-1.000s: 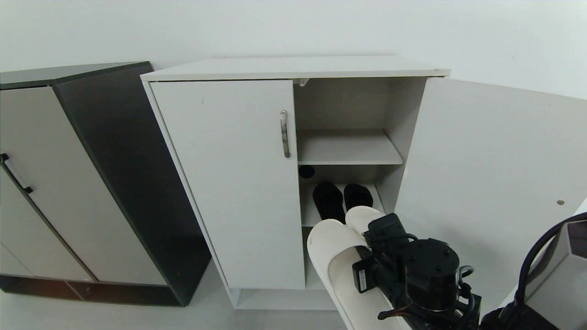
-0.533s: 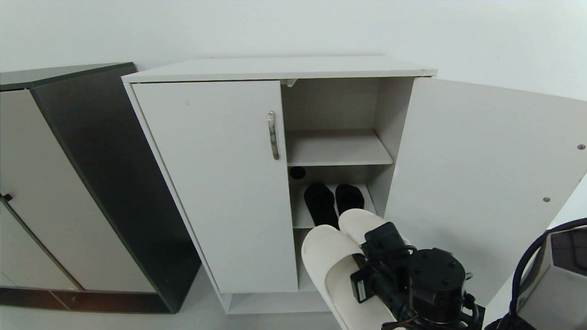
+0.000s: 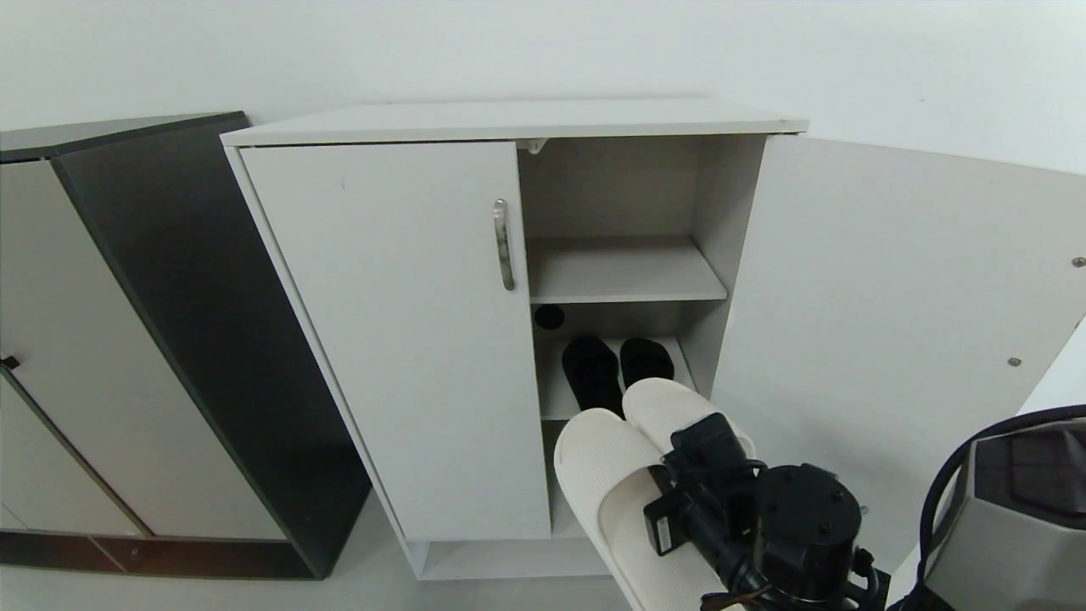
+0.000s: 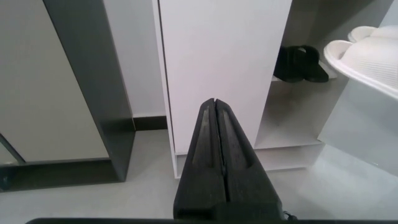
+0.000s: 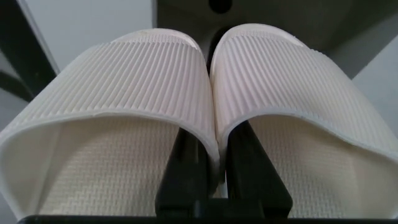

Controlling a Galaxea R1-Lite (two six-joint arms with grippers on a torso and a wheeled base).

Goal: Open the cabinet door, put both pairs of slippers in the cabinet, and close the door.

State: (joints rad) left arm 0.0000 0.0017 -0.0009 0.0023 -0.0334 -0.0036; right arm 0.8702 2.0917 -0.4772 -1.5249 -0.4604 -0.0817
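The white cabinet [image 3: 509,123] stands with its right door [image 3: 891,297] swung open and its left door [image 3: 399,339] closed. A pair of black slippers [image 3: 615,369] lies on the middle shelf inside, also seen as black slippers [image 4: 301,63] in the left wrist view. My right gripper [image 5: 211,168] is shut on the inner edges of a pair of white slippers [image 3: 628,462], held side by side just in front of the open compartment, toes toward the black pair. My left gripper [image 4: 214,109] is shut and empty, low in front of the closed left door.
A dark grey cabinet [image 3: 127,339] stands to the left of the white one, its side panel close to the white cabinet's left wall. The upper shelf [image 3: 624,271] holds nothing. The open door takes up the space on the right. Grey floor [image 4: 149,186] lies below.
The head camera shifted, so the cabinet sits further left in the picture. The right gripper with the white slippers has come slightly closer to the open compartment.
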